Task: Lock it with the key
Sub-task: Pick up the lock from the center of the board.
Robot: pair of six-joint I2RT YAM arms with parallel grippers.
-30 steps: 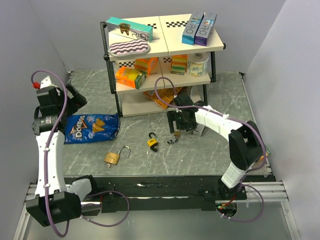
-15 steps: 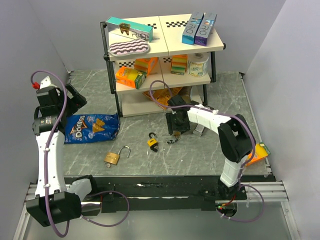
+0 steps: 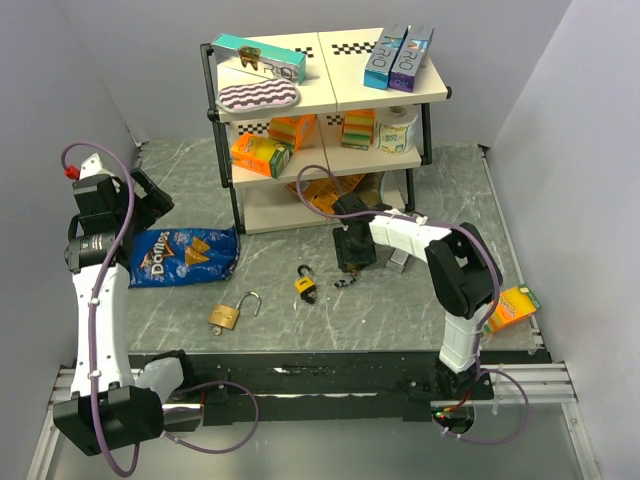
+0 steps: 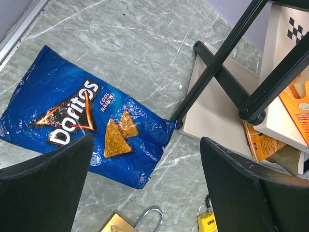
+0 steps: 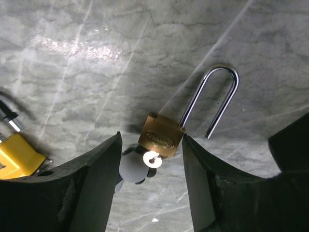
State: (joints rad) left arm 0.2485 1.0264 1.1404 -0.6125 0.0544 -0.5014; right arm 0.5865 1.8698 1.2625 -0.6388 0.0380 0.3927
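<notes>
A small brass padlock [image 5: 161, 136] lies on the marble table with its shackle [image 5: 218, 94] open and a grey-headed key [image 5: 133, 167] in its keyhole. My right gripper [image 5: 151, 145] is open, low over it, one finger on each side of the brass body, not touching. In the top view the right gripper [image 3: 353, 260] hides most of this lock. A yellow padlock [image 3: 306, 285] lies just to its left and shows in the right wrist view [image 5: 17, 154]. A larger brass padlock [image 3: 227, 316] with an open shackle lies further left. My left gripper [image 3: 150, 200] is open and empty, well away.
A Doritos bag [image 3: 185, 255] lies left of centre and also shows in the left wrist view [image 4: 82, 121]. A three-tier shelf [image 3: 330, 95] with boxes stands at the back. An orange box [image 3: 512, 306] lies by the right arm's base.
My right gripper has shifted a little left over the small padlock and the right arm has folded in, uncovering the orange box. The left arm has not moved.
</notes>
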